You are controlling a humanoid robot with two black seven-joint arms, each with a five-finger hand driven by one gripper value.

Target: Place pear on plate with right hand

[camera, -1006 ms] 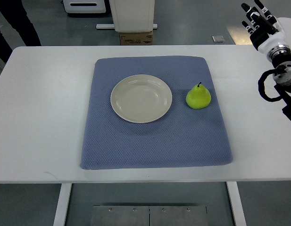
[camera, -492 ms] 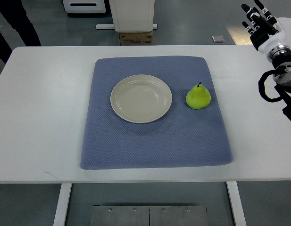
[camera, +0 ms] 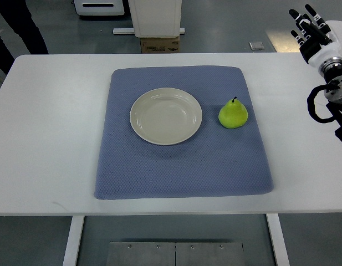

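So the green pear (camera: 233, 114) sits upright on the blue mat (camera: 182, 166), right of center in the frame, just beside the cream plate (camera: 166, 116) but not touching it. The plate has nothing on it and sits mid-mat. The mat lies on a white table (camera: 43, 138). The right hand (camera: 309, 33) is way up in the upper right corner, fingers (camera: 301, 21) spread and loose, holding nothing, well apart from the pear. A cardboard box (camera: 159, 44) pokes out past the table's top edge.
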